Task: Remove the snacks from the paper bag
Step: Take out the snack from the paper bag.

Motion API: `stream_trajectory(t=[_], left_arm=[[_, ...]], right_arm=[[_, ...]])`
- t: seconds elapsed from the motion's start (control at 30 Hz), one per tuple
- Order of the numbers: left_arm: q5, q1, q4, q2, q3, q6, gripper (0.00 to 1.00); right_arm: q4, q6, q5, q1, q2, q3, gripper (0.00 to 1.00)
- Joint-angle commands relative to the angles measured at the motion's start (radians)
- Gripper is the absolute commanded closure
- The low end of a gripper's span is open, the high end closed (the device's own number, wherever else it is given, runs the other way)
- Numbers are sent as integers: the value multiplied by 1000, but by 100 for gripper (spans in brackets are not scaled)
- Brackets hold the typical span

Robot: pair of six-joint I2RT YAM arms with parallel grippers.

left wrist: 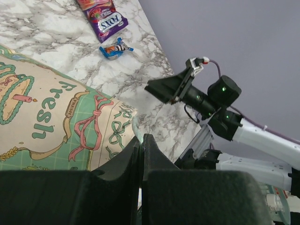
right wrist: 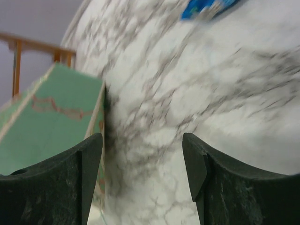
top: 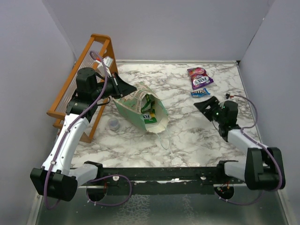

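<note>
1. Grey-lilac walls (top: 164, 28) closed in a white marble-patterned surface (top: 187, 136).
2. The left fingers (left wrist: 122, 164) were pressed together on a thin string handle of the mint-green paper bag (left wrist: 70, 122) at its open end. The bag lay on its side at the middle-left of the surface, its cream-lined mouth gaping toward the right arm.
3. The right fingers (right wrist: 89, 159) were spread apart and empty above bare surface, between the bag's mouth and the packets lying outside it.
4. Glossy green and yellow-green packets (top: 150, 111) showed inside the mouth, so the task looked partly done.
5. A purple glossy packet (top: 202, 81) with a pink-red end (top: 196, 71) and a small blue packet (top: 200, 92) lay at the far right, well apart from the bag.
6. To do the next reach well, the left pinch should hold the bag firm with the mouth open. The right fingers should enter low along the lining and close on a packet alone, not on the paper wall or the thin white string handle (top: 164, 139). The glossy film would probably slip, so a crimped edge seemed the safer hold.
7. An orange wooden rack (top: 79, 89) stood behind the left arm. A small clear round cup (top: 113, 123) sat just beside the bag.
</note>
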Motion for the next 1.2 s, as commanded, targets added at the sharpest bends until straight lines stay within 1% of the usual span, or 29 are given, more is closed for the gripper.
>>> stream_trajectory(t=[0.0, 0.13, 0.27, 0.37, 0.4, 0.47, 0.53, 0.6, 0.67, 0.73, 0.83, 0.87, 0.93, 1.0, 1.07, 1.17], left_arm=[[-12, 8, 10, -25, -6, 10, 100], [-13, 7, 6, -19, -2, 15, 100], [-13, 7, 12, -13, -1, 13, 100], [-16, 7, 14, -11, 1, 12, 100], [-18, 7, 13, -10, 3, 11, 100], [-18, 7, 12, -9, 5, 11, 100], [-21, 7, 11, -9, 3, 10, 100], [-23, 7, 9, -11, 2, 6, 100], [-24, 7, 11, -12, 0, 1, 100], [-23, 7, 13, -15, -4, -4, 100], [-24, 8, 16, -24, -8, -9, 100], [-25, 8, 16, -26, -10, -9, 100], [-24, 7, 19, -26, -14, -12, 100], [-19, 6, 23, -22, -13, -17, 100], [-17, 7, 25, -22, -13, -18, 100], [-17, 7, 25, -27, -15, -17, 100]], right_arm=[[-55, -237, -106, 177, -175, -114, 31], [-88, -330, -194, 299, -303, -165, 31], [-45, -429, -260, 409, -436, -193, 31], [61, -465, -192, 532, -491, -220, 31], [88, -487, -152, 600, -486, -214, 31], [96, -564, -56, 701, -436, -169, 30], [81, -644, 21, 790, -348, -101, 30], [77, -702, 73, 853, -247, -33, 30], [75, -722, 119, 892, -160, 26, 30], [52, -651, 203, 905, -89, 78, 32], [-14, -444, 384, 906, -1, 137, 38], [-8, -382, 391, 906, 23, 141, 39], [64, -354, 330, 910, 59, 138, 39], [137, -386, 320, 935, 78, 140, 39], [232, -471, 360, 962, 85, 125, 38], [372, -609, 374, 971, 101, 114, 35]])
